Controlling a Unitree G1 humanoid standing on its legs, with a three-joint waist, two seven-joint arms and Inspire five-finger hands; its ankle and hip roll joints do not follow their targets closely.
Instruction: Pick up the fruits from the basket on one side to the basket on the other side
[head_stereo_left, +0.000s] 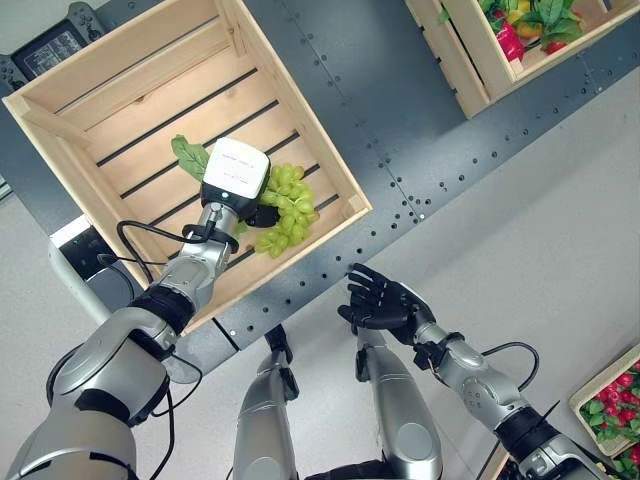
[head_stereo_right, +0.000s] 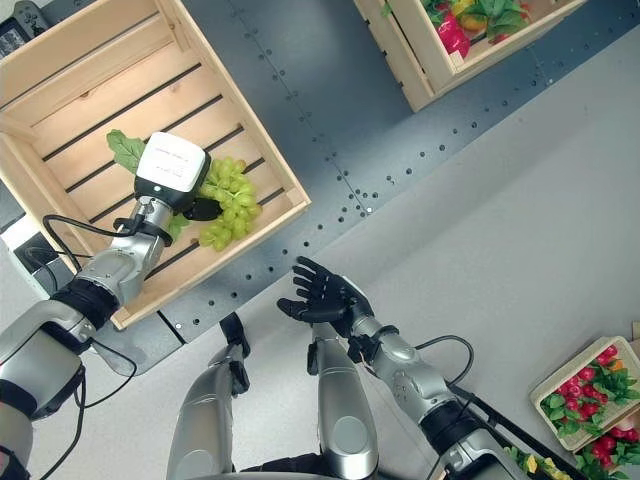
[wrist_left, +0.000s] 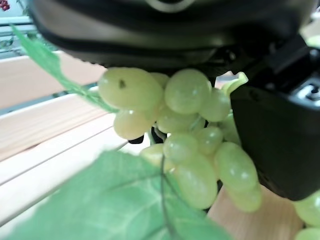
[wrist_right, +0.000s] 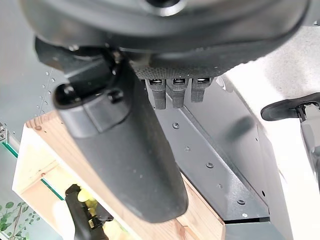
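right robot hand (head_stereo_left: 385, 303): fingers spread, empty, over floor | left robot hand (wrist_left: 280, 145): pinching grapes (head_stereo_left: 288, 210) in wooden crate (head_stereo_left: 120, 100)

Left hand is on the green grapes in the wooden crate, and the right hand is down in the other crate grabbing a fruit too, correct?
Not quite. The left hand is on the green grapes in the wooden crate, but the right hand hangs open over the floor, holding nothing, well short of the other crate. The right eye view shows it.

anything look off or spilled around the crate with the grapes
Nothing stands out. The green grapes lie inside the wooden crate at the left hand; nothing spilled. The right hand hangs open over the floor.
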